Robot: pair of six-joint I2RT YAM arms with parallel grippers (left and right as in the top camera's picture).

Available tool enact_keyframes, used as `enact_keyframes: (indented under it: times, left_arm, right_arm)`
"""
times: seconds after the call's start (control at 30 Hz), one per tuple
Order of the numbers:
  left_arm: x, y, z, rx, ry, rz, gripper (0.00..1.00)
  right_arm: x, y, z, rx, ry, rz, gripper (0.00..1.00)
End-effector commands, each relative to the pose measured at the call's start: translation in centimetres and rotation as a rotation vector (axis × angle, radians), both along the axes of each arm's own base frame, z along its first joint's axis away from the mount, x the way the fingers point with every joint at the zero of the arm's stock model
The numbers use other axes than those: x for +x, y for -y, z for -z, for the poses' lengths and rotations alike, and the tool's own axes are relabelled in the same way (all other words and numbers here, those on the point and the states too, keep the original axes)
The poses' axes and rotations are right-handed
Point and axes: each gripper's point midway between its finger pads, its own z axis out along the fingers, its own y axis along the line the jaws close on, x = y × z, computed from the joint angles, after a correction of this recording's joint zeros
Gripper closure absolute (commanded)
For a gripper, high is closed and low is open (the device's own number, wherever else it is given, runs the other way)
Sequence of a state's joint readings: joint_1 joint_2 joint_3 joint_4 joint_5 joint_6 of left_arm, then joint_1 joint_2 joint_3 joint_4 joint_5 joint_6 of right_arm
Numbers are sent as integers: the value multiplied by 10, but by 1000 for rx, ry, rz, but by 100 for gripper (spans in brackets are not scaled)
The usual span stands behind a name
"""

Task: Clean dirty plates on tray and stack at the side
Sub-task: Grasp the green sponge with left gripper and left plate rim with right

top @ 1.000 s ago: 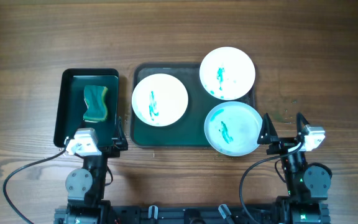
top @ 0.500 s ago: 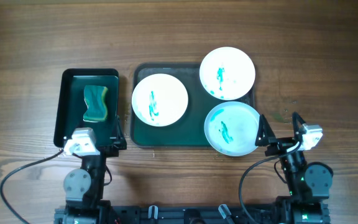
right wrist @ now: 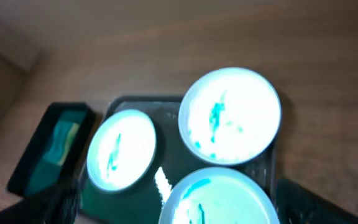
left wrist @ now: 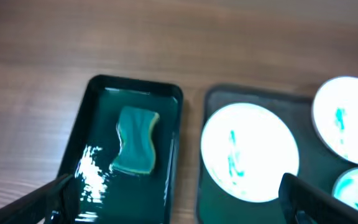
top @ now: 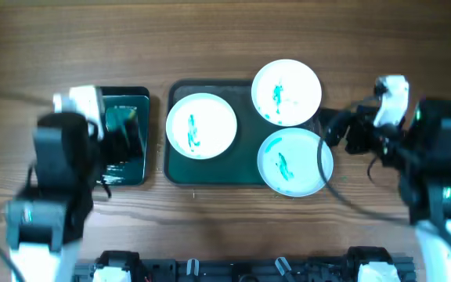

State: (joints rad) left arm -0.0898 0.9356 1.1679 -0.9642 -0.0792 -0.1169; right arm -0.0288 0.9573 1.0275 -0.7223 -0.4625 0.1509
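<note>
Three white plates smeared with teal lie on the dark green tray point(top: 210, 171): one at the left point(top: 201, 125), one at the back right point(top: 286, 92), one at the front right point(top: 294, 162) overhanging the rim. My left gripper point(left wrist: 179, 205) is open and empty, above the small black tray point(left wrist: 135, 84) that holds a green sponge point(left wrist: 135, 140). In the overhead view it point(top: 124, 139) is blurred. My right gripper point(right wrist: 182, 208) is open and empty, above the bare table beside the green tray; overhead it point(top: 337, 129) is at the green tray's right edge.
The narrow black tray point(top: 135, 174) with the sponge point(top: 120, 117) lies left of the green tray, partly under my left arm. The right wrist view shows all three plates point(right wrist: 229, 115) point(right wrist: 121, 149). Wooden table lies all around.
Both arms have lifted from the table's front edge and swung forward: the left over the black tray, the right beside the green tray. The plates have not moved.
</note>
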Motion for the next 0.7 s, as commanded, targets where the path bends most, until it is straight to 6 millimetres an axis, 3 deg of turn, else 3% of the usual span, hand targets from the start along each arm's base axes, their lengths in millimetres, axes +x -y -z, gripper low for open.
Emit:
enact_keyframes:
  times: [0.0,0.1,0.17,0.3,0.4,0.47,0.57,0.67]
  left_arm:
    - [27,24,2,-68,-63,94,0]
    - [46,29,29,-83,-152,98,0]
    - [53,29,46,-81,-206,96,0]
    - [59,30,66,-77,-274,93,0]
    - [62,23,74,-45,-295,65,0]
    - [63,12,74,-12,-290,5,0]
    - [62,-8,73,-1,-281,-162,3]
    - [62,-11,74,-11,-283,-204,7]
  right_arm:
    - [22,-10,-3,3,-9,-84,0]
    - [34,-24,15,82,-80,-153,0]
    - [42,-39,22,132,-102,-207,14]
    - [70,-80,55,86,-253,-168,22]
    - [89,-124,92,-31,-398,-125,27]
    - [93,-151,123,-78,-470,-120,35]
    - [90,-169,169,-134,-561,-88,50]
    - [88,-177,206,-166,-620,-96,60]
